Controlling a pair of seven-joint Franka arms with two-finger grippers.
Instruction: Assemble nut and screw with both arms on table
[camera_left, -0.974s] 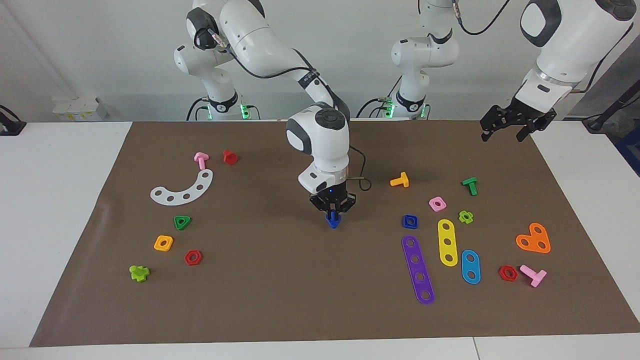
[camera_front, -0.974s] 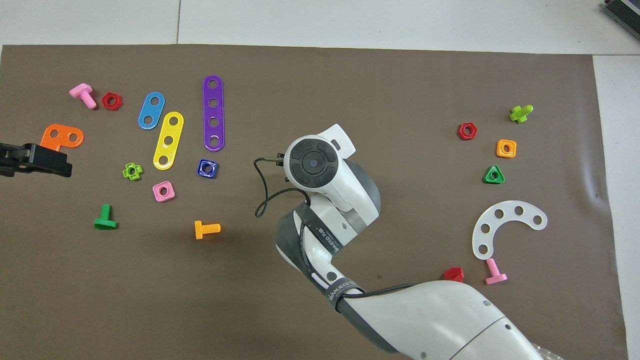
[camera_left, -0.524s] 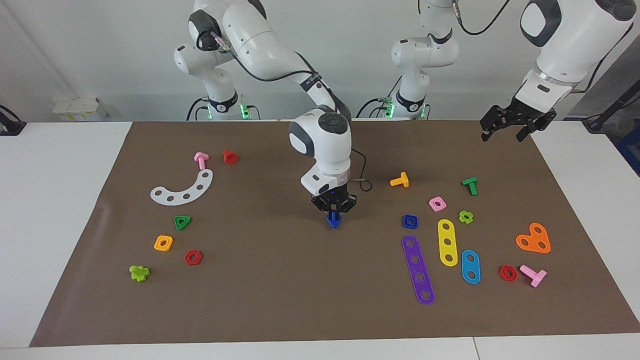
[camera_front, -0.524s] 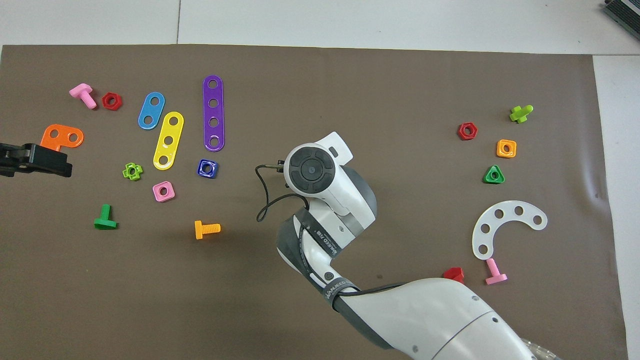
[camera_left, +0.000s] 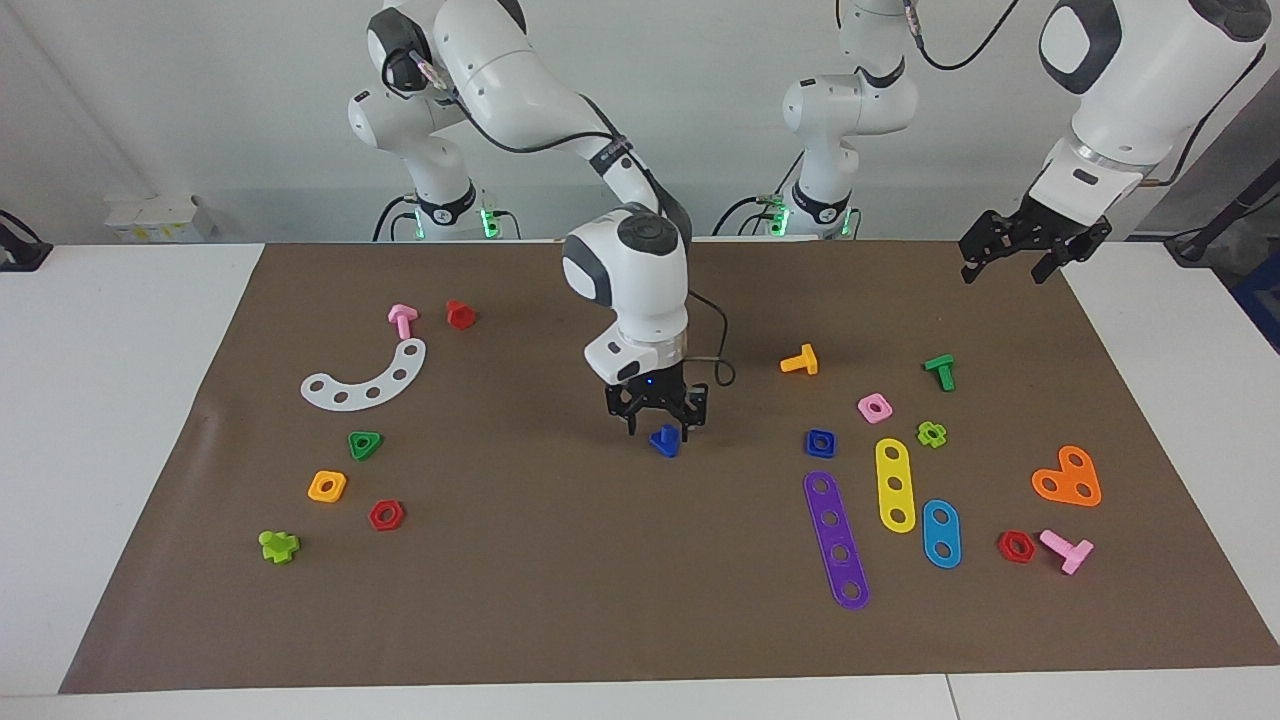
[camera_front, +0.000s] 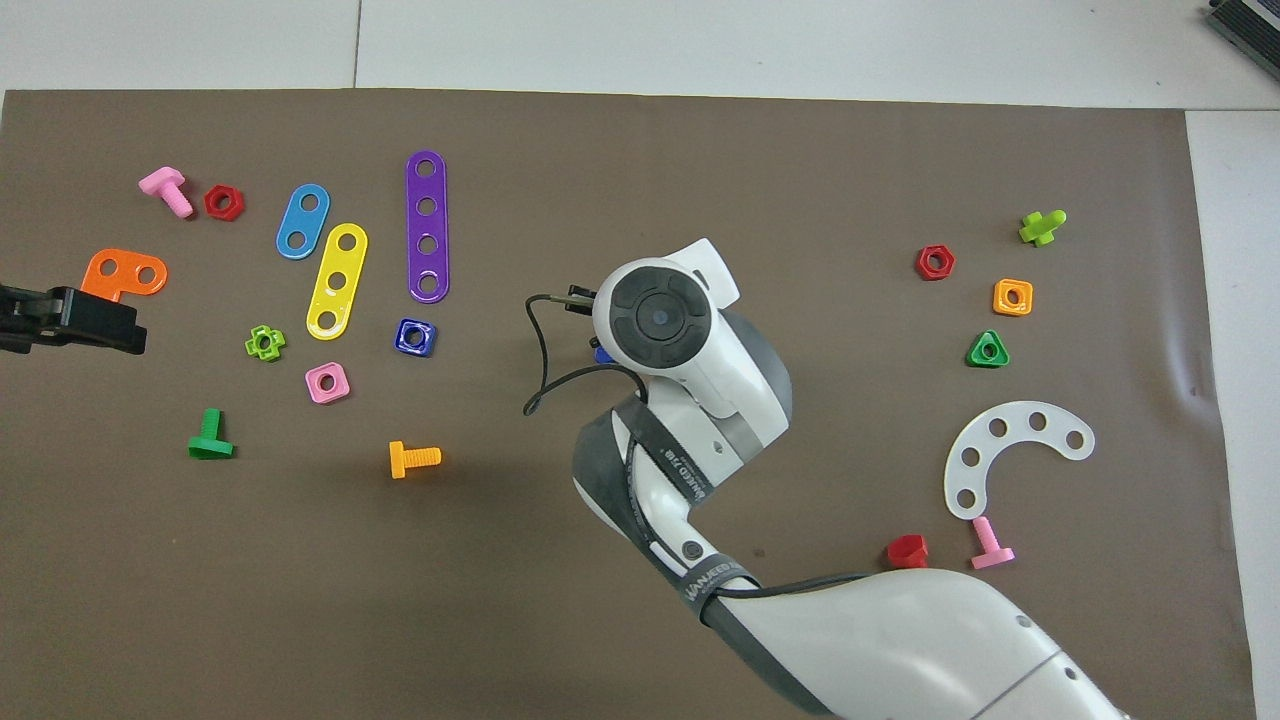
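In the facing view, the right arm's black two-finger gripper (camera_left: 656, 426) hangs low over the middle of the brown paper sheet (camera_left: 560, 600) covering the white bench (camera_left: 110, 400). Its fingers are spread apart, released, and the small dark-blue plastic screw with a triangular head (camera_left: 665, 440) rests on the paper just under and between them, no longer pinched. The small dark-blue square plastic nut with a round hole (camera_left: 820, 442) lies flat on the paper toward the left arm's end of the bench, just beside the end of a long purple perforated plastic strip (camera_left: 836, 540) and near a pink square plastic nut (camera_left: 875, 407). The left arm's black gripper (camera_left: 1020, 245) waits raised over the paper's edge at its own end, fingers splayed open and holding nothing.

In the overhead view, the right arm's white wrist covers its gripper; only a sliver of the blue screw (camera_front: 603, 354) shows beside it. The blue nut (camera_front: 415, 337) sits apart from it, toward the left arm's end. The left gripper (camera_front: 70, 318) hangs next to an orange flat plastic piece (camera_front: 122, 275).
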